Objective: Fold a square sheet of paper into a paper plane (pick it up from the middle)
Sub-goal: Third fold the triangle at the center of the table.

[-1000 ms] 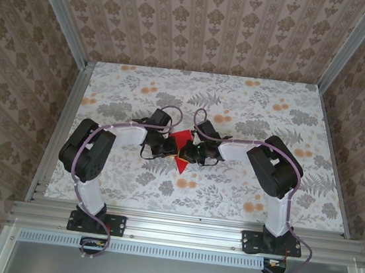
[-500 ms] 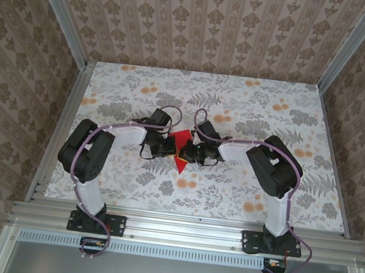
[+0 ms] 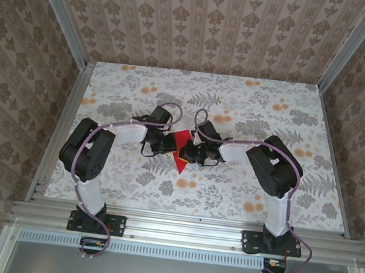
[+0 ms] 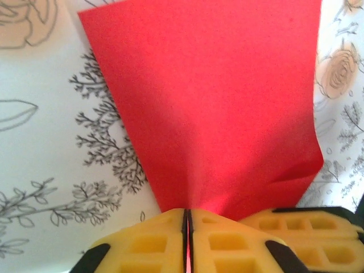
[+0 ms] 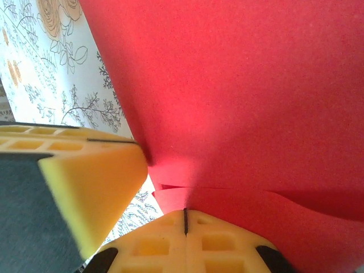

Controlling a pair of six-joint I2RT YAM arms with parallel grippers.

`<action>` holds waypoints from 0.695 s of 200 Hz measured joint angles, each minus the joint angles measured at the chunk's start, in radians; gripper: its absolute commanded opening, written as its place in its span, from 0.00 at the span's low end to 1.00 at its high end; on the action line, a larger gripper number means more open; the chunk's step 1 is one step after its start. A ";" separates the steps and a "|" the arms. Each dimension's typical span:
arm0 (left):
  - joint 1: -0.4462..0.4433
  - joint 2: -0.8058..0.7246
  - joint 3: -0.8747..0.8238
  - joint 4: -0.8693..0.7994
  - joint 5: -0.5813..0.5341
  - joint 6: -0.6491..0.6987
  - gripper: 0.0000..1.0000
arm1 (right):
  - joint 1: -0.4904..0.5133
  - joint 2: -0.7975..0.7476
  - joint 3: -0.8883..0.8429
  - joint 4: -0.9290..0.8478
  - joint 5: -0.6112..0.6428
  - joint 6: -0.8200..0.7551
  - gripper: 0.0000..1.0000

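The square sheet of paper (image 3: pixel 181 155) is bright red and folded into a pointed wedge, a rough paper plane shape, with its tip towards the arms' bases. It lies between both grippers at the table's middle. My left gripper (image 3: pixel 172 147) is shut on its left side. In the left wrist view the paper (image 4: pixel 216 102) fans out from the pinched yellow fingertips (image 4: pixel 153 242) of the left gripper (image 4: pixel 187 215). My right gripper (image 3: pixel 187 153) is shut on the right side. In the right wrist view the layered paper (image 5: pixel 239 91) runs into the right gripper (image 5: pixel 185 215), with a left finger (image 5: pixel 85 182) alongside.
The floral tablecloth (image 3: pixel 243 184) covers the table around the arms. Patterned walls and aluminium rails (image 3: pixel 55 141) close in the left, right and far sides. The two grippers nearly touch each other over the table's centre.
Almost nothing: the left wrist has shifted very slightly, and both grippers stay shut on the red paper in the same spot.
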 measured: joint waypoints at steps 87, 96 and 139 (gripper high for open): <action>0.000 0.016 0.015 -0.015 -0.003 0.000 0.03 | 0.000 0.000 -0.002 0.007 -0.006 -0.020 0.05; 0.000 0.017 0.017 -0.018 -0.004 0.000 0.03 | 0.000 0.000 -0.002 0.008 -0.006 -0.021 0.05; -0.001 0.019 0.022 -0.021 -0.004 0.000 0.03 | 0.000 0.000 -0.002 0.008 -0.006 -0.020 0.06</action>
